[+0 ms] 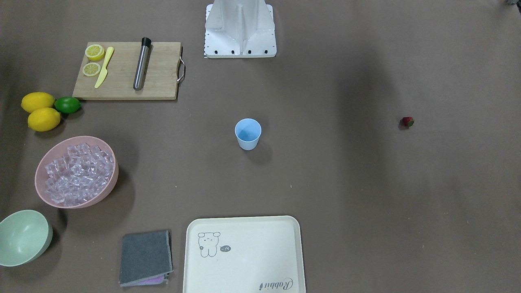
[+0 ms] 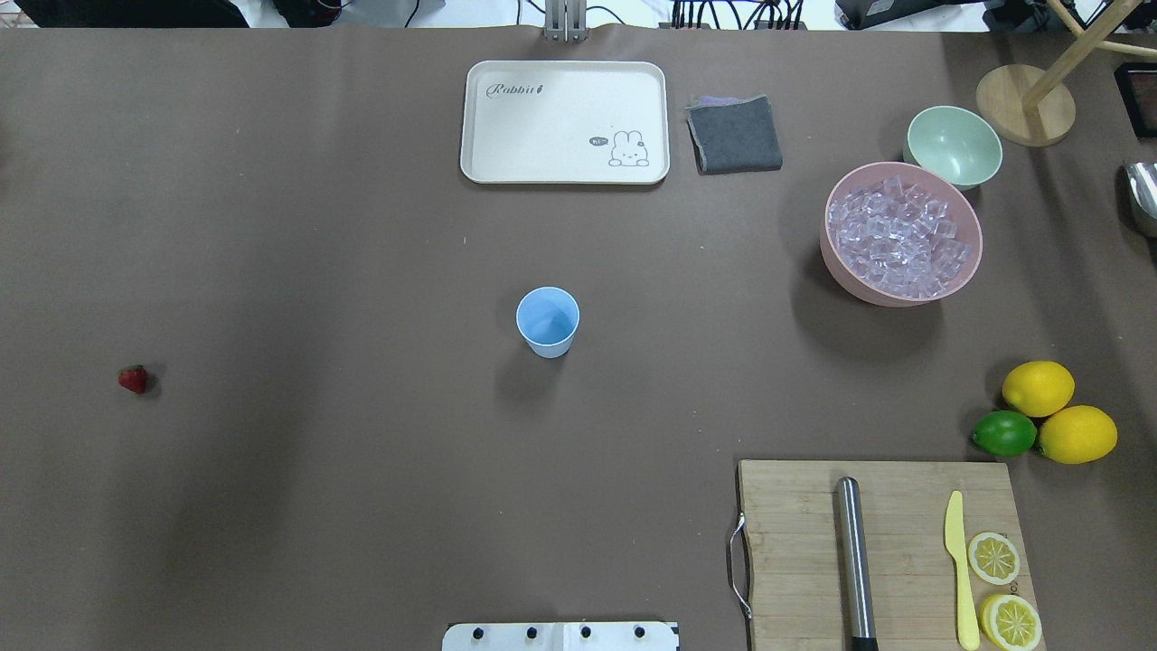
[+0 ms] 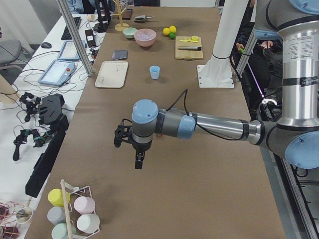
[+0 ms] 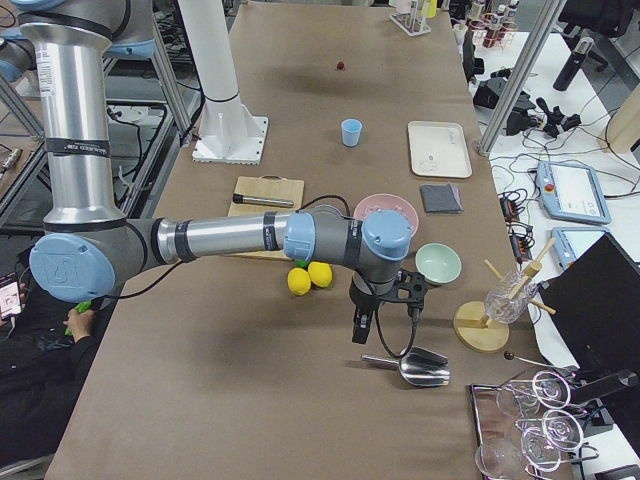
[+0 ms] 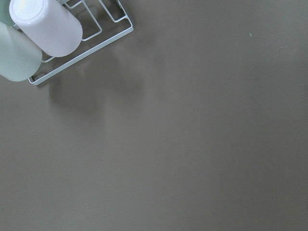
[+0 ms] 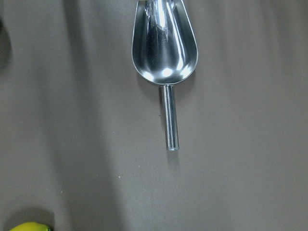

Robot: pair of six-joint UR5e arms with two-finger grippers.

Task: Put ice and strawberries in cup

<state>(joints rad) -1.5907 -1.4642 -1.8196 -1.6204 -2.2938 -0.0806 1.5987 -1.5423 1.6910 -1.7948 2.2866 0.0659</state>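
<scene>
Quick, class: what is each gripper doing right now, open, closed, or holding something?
Left gripper: holding nothing; whether it is open I cannot tell, seen only from the side.
Right gripper: cannot tell; it hangs above the metal scoop.

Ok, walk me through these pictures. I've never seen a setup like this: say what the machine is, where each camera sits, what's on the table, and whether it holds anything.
It is a robot with two arms at a brown table. Two cameras look down from above, one from behind the robot and one facing it. Two more stand at the table's ends, and one sits on each wrist.

In the middle stands a light blue cup. A pink bowl holds ice. One strawberry lies far off alone. There are also a tray, a cutting board, lemons and a lime.

The left gripper hangs over bare table. The right gripper hangs above a metal scoop. Neither seems to hold anything; whether they are open I cannot tell.
</scene>
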